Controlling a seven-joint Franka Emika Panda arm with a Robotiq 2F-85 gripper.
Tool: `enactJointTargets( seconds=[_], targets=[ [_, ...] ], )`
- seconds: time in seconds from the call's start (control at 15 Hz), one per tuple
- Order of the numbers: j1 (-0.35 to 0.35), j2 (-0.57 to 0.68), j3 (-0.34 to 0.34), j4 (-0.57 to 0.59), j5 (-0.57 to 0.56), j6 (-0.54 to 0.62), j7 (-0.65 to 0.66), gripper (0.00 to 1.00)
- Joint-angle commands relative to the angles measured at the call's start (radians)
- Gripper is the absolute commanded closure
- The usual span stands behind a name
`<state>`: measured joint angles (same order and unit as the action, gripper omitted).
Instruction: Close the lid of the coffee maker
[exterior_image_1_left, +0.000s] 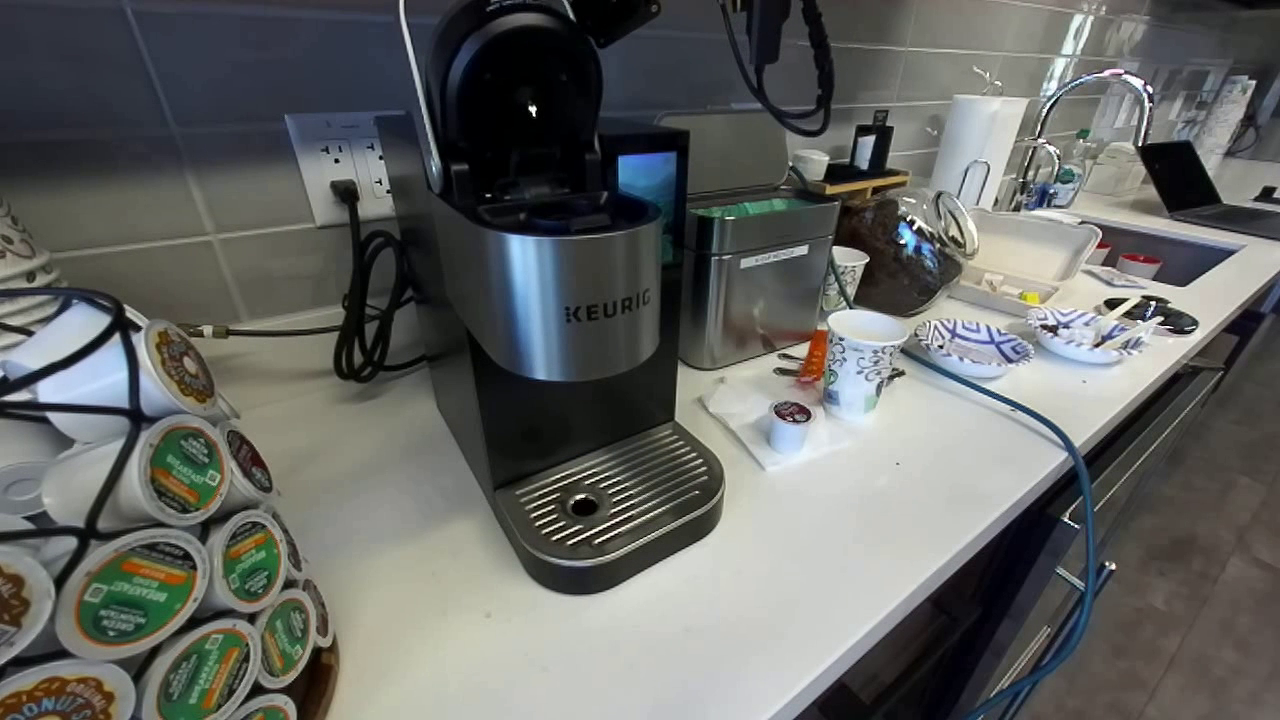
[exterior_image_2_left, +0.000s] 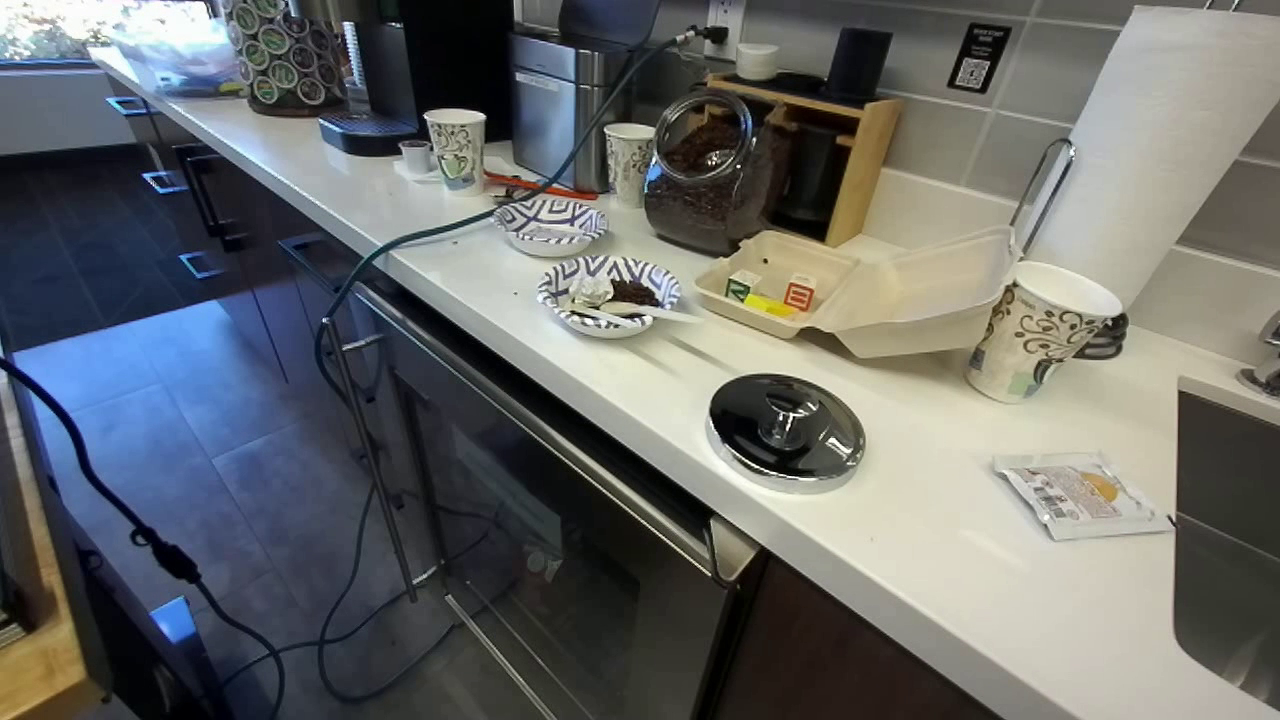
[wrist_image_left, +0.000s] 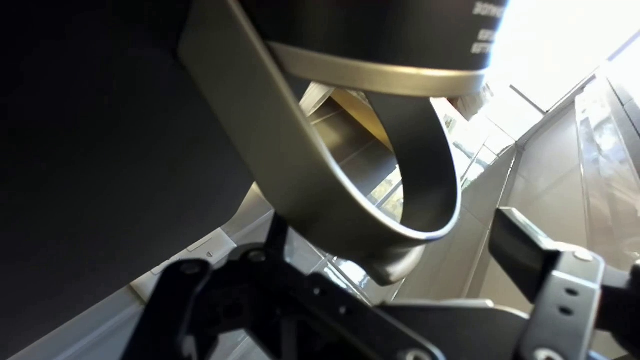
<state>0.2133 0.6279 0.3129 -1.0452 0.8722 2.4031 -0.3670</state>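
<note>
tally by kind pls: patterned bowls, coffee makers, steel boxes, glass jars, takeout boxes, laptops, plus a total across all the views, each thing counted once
Patterned bowls: 2
Coffee maker: 1
Steel box: 1
Glass jar: 1
Takeout box: 1
Laptop: 1
Total: 7

You are working in a kitchen area; identify it by the sink (exterior_image_2_left: 1230, 450), faucet (exterior_image_1_left: 1105, 76), tiled wall (exterior_image_1_left: 260, 80), paper towel roll (exterior_image_2_left: 1150, 150), coffee maker (exterior_image_1_left: 550, 300), coffee pods (exterior_image_1_left: 185, 470) and long white countertop (exterior_image_1_left: 400, 560).
</note>
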Motion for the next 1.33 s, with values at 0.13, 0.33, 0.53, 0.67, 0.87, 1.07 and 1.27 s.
enactJointTargets(
  seconds=[0.13,0.33,0.53,0.67,0.87,1.07,1.27],
  targets=[
    [-0.027,0.019,0.013,0.071,0.021,-0.166,0.118,0.00],
    [-0.042,0.002,0.011,0.072,0.026,-0.243,0.179,0.00],
    [-0.056,-0.019,0.009,0.051,0.025,-0.295,0.231,0.00],
    [-0.061,-0.033,0.007,0.033,0.026,-0.323,0.269,0.00],
    [-0.064,-0.055,0.001,0.002,0.015,-0.386,0.345,0.00],
    [-0.069,-0.080,-0.007,-0.029,0.003,-0.461,0.407,0.00],
    [-0.076,-0.119,-0.023,-0.086,-0.020,-0.526,0.461,0.00]
  ],
)
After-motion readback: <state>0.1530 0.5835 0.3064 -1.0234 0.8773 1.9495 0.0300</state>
